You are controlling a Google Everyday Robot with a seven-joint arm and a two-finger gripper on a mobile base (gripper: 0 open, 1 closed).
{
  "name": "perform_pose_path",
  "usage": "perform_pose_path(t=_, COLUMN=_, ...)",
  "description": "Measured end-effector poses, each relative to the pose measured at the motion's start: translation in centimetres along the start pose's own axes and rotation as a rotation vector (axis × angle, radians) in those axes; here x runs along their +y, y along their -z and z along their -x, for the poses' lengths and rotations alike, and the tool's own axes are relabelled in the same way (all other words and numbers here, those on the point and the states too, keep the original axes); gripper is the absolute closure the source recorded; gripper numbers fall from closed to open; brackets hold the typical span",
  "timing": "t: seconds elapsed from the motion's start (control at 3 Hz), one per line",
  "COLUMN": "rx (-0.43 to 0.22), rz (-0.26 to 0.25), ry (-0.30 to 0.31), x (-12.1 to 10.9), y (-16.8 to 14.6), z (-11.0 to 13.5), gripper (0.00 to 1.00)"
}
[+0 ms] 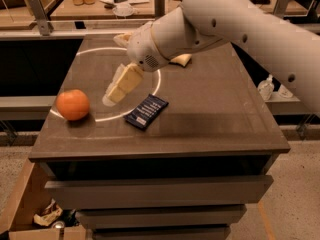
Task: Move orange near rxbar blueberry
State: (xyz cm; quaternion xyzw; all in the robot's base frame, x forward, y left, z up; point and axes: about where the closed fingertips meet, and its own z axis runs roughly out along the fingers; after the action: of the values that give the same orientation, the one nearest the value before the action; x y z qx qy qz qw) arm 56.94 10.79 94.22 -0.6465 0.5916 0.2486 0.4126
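Observation:
The orange (73,104) sits near the left edge of the dark table (210,129). The rxbar blueberry (146,111), a navy bar with white print, lies flat to its right, about a hand's width away. My gripper (113,97) hangs tilted down and to the left above the table, between the orange and the bar. It is nearer the bar's left end and holds nothing. The white arm (235,24) reaches in from the upper right.
A pale yellow sponge (181,60) lies at the back of the table, partly hidden by the arm. A white ring is marked on the tabletop (95,51). A cardboard box (20,214) stands on the floor at the lower left. Bottles (267,86) stand at the right.

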Motion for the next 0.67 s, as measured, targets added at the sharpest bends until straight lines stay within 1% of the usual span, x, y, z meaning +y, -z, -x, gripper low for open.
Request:
perform_pose_path(t=0.33, rx=0.001, rz=0.072, ry=-0.005, x=1.2, y=-4.2, z=0.4, gripper=0.0)
perform_pose_path(t=0.67, rx=0.004, rz=0.122, ry=-0.023, x=2.4, y=-7.3, z=0.2, gripper=0.0)
